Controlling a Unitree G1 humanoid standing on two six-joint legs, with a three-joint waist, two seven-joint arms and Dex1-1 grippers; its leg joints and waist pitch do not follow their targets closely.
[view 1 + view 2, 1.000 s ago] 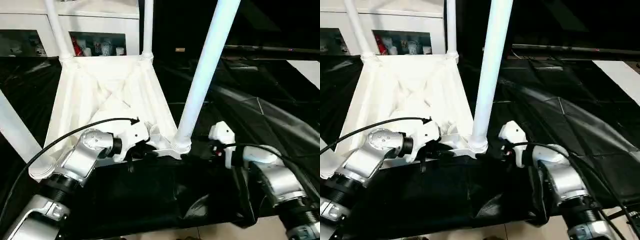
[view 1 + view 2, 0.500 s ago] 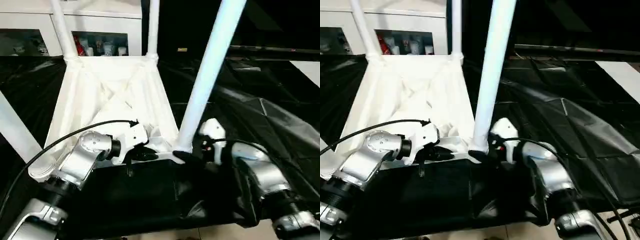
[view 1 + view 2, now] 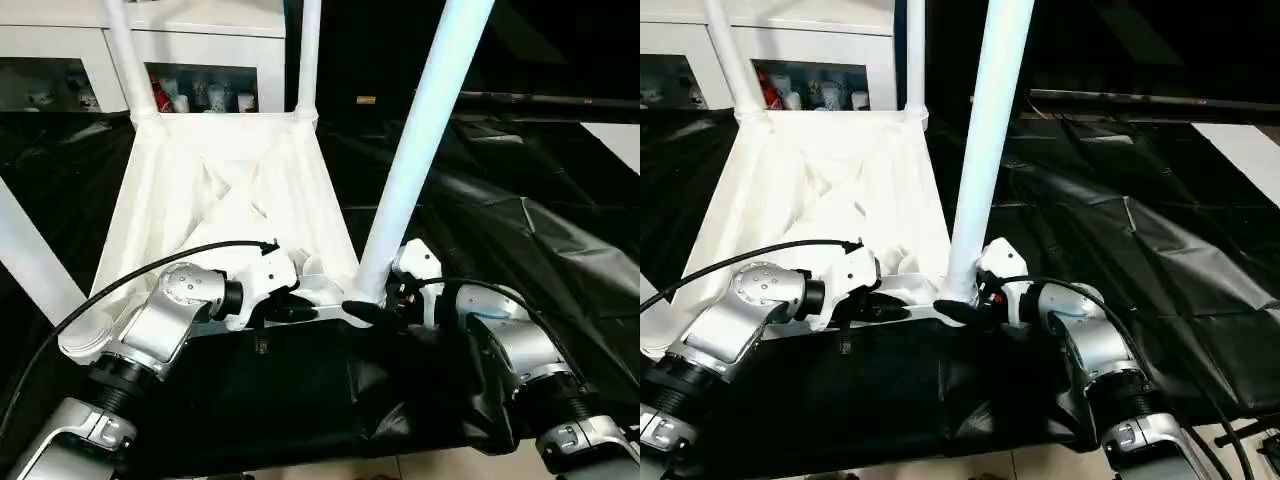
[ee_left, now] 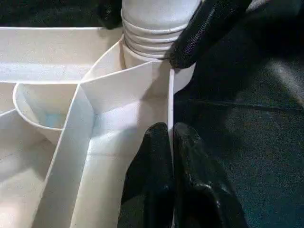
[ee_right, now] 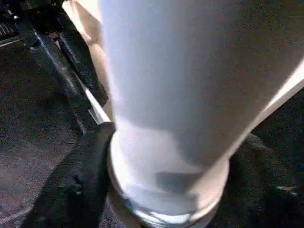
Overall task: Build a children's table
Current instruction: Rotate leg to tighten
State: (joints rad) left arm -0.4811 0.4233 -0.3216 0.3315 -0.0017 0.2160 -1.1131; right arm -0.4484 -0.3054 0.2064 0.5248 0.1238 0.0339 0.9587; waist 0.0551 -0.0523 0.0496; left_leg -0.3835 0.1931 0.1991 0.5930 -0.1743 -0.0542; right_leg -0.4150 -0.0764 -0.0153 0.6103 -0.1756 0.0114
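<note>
The children's table (image 3: pixel 225 190) lies upside down on the black-draped work table (image 3: pixel 520 220), its ribbed underside facing up, with its near edge close to the work table's near edge. Four white legs stand up from its corner sockets: two at the far corners, one at the near left corner, and the near right leg (image 3: pixel 415 150) rising tall at the corner closest to the robot's right arm. The left gripper (image 4: pixel 172 156) is pinched closed on the thin near rim of the tabletop, one black finger on each side of the wall, just beside the near right socket. The right gripper (image 3: pixel 372 312) sits at the base of the near right leg, its fingers (image 5: pixel 78 183) spread around the foot of the tube where it meets the socket collar; one finger lies against the side of the collar, but whether the fingers actually clamp the leg cannot be told. Behind the work table's far edge stands a white cabinet (image 3: pixel 200 60) with glass doors.
</note>
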